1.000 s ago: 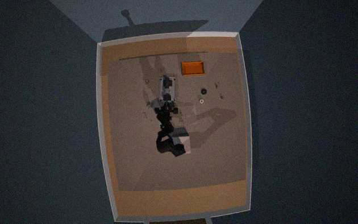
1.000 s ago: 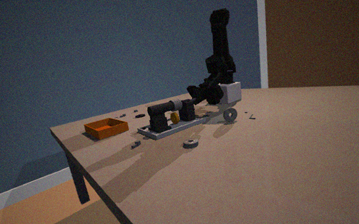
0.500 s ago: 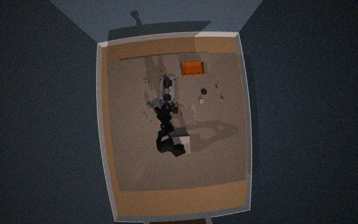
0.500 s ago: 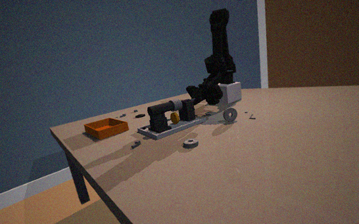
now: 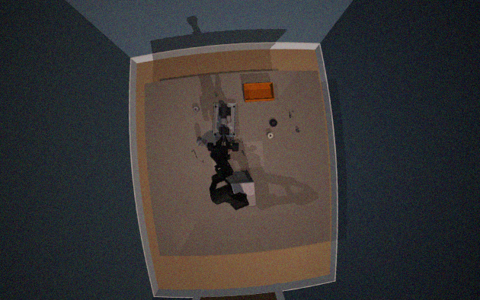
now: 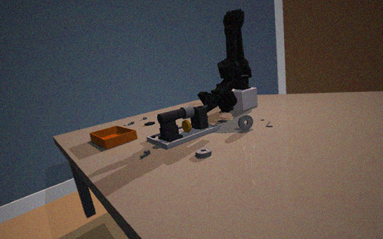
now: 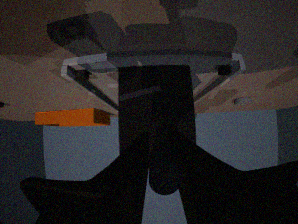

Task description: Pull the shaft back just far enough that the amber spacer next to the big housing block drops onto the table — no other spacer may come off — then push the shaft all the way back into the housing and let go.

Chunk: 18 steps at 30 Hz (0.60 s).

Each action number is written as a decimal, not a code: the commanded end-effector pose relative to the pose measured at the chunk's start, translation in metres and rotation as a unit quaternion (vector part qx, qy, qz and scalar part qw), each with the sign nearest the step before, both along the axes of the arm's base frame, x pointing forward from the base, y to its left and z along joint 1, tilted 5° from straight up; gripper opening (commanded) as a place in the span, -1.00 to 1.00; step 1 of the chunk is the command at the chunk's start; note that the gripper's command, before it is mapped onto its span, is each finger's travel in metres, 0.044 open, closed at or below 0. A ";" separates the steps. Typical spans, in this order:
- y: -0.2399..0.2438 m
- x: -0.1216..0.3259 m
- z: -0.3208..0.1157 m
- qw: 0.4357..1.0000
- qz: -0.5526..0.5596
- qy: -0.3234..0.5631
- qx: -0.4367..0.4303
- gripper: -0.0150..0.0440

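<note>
The dark big housing block (image 5: 224, 110) (image 6: 169, 131) stands at the far end of the pale-framed base (image 5: 235, 121) (image 6: 193, 138). The amber spacer (image 6: 187, 125) is off the shaft line, low between the two blocks, tilted near the base. Light grey spacers (image 5: 224, 122) (image 6: 188, 112) remain up on the shaft line, between the housing and the smaller dark block (image 5: 224, 130) (image 6: 200, 118). My gripper (image 5: 224, 139) (image 6: 206, 107) (image 7: 158, 136) is shut on the shaft, whose dark round end (image 7: 165, 184) shows between the fingers. The shaft inside the blocks is hidden.
An orange bin (image 5: 259, 92) (image 6: 113, 136) (image 7: 67, 117) stands beyond the base to one side. A grey ring (image 5: 196, 108) (image 6: 203, 153) lies beside the base. A larger grey ring (image 6: 247, 122) stands on edge nearby. A dark disc (image 5: 273, 121) (image 6: 149, 123) lies on the other side.
</note>
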<state>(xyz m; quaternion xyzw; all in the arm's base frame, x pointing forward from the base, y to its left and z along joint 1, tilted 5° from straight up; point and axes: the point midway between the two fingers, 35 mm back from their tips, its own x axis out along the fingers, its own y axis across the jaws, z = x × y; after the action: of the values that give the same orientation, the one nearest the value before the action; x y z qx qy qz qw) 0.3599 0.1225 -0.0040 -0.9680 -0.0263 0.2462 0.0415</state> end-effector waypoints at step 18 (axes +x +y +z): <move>0.000 0.008 0.001 1.000 0.000 -0.001 -0.001 -0.49</move>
<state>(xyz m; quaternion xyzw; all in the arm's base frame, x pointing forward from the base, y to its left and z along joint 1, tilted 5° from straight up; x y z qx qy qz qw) 0.3650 0.1227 -0.0037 -0.9680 -0.0262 0.2459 0.0416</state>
